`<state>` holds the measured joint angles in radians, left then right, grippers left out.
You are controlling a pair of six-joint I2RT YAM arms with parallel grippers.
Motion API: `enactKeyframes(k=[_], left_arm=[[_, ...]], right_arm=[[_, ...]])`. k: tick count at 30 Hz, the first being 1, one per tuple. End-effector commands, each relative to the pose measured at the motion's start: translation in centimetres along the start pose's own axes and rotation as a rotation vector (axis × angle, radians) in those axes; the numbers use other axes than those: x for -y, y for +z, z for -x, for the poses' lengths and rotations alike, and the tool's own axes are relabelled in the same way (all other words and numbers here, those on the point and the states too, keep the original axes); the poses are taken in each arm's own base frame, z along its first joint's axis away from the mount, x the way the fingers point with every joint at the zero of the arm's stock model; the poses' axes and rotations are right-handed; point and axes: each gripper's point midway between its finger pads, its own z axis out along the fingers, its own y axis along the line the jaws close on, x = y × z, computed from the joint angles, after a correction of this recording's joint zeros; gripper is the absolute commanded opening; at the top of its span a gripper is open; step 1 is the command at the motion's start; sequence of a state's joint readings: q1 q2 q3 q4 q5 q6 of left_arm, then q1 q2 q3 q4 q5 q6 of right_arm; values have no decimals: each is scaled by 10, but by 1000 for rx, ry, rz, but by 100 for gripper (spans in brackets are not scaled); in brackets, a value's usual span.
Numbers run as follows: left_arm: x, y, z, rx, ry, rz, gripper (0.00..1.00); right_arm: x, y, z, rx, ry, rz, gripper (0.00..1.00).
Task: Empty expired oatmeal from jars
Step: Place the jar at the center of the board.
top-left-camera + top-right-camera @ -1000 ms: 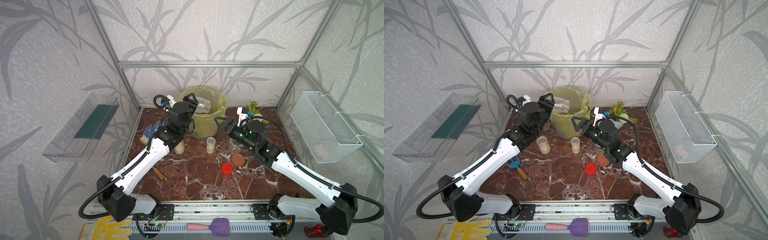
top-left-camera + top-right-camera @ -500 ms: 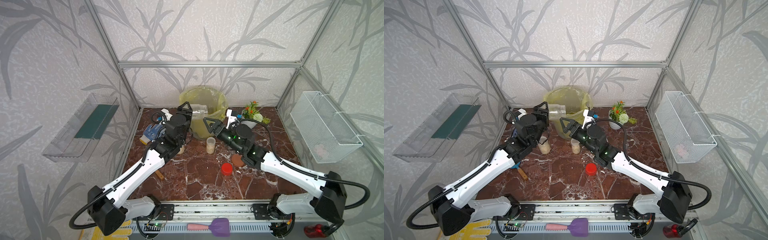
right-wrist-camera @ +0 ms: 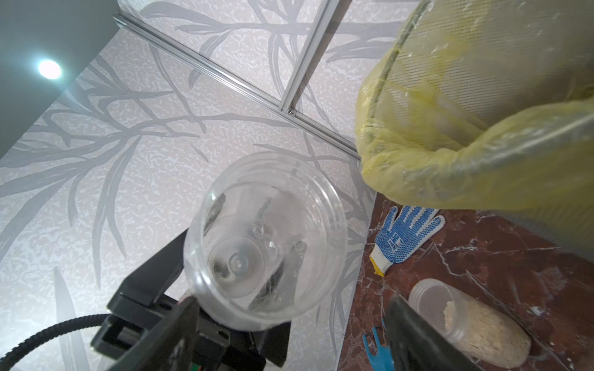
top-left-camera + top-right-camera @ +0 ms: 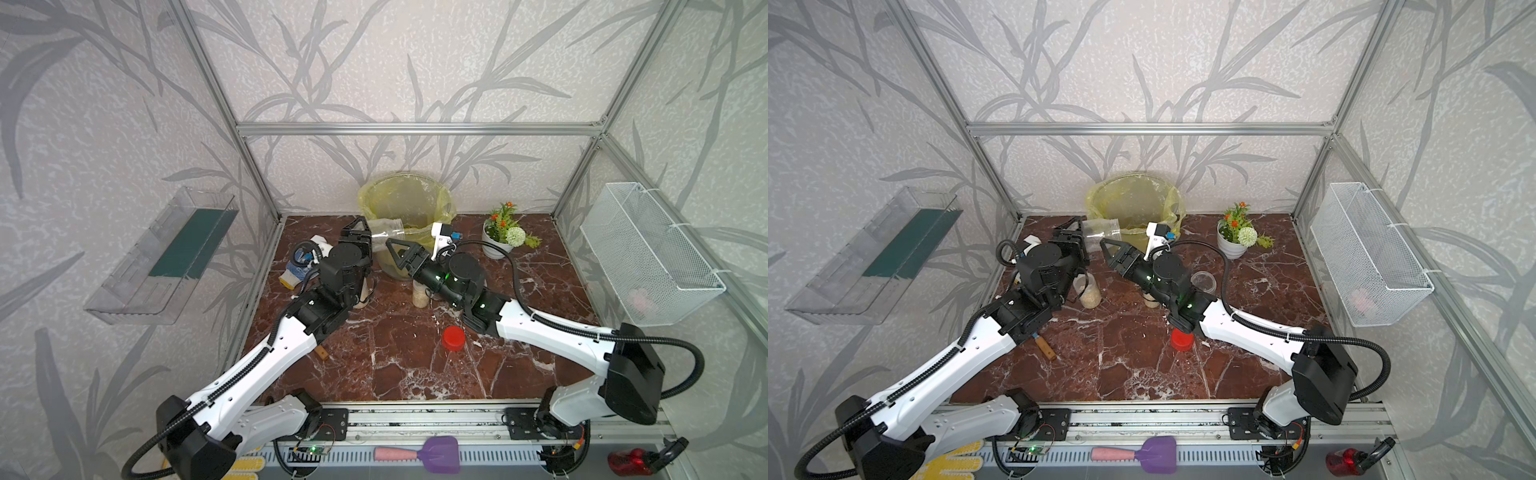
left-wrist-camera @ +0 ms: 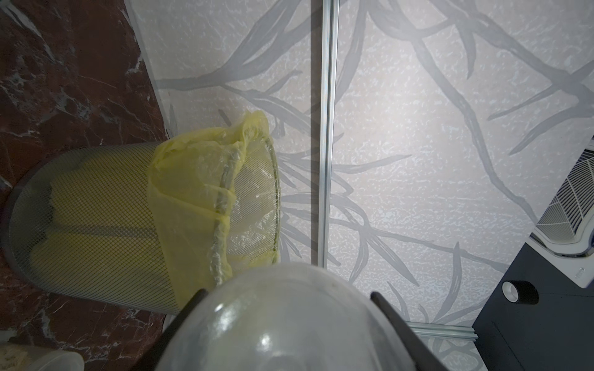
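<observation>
Both arms stretch from their bases toward the yellow-bagged bin (image 4: 405, 176), upper links low and forearms angled inward, so the two wrists nearly meet before it. The left gripper (image 4: 363, 237) sits just in front of the bin's left side, jaws clamped on an empty clear jar (image 4: 386, 237) held sideways (mouth toward the other arm). The right gripper (image 4: 397, 254) hovers in front of the bin's middle, just beside the jar's mouth, jaws spread wide and holding nothing.
</observation>
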<state>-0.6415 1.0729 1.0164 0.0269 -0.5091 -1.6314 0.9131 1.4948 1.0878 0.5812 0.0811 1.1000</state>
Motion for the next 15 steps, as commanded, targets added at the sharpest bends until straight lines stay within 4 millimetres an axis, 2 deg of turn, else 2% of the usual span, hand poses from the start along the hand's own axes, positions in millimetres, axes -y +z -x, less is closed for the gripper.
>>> enactKeyframes(k=[1,12,15], left_arm=[[-2,-5,0,-8,-32,9,18],[-15,-1,-12,-66,-68,33,18],[-17,-2,-12,-66,-67,35,18]], right_arm=[[-26,6,10,29,13,86,89],[-25,24,2,21,47,131,86],[-30,27,7,48,58,161,84]])
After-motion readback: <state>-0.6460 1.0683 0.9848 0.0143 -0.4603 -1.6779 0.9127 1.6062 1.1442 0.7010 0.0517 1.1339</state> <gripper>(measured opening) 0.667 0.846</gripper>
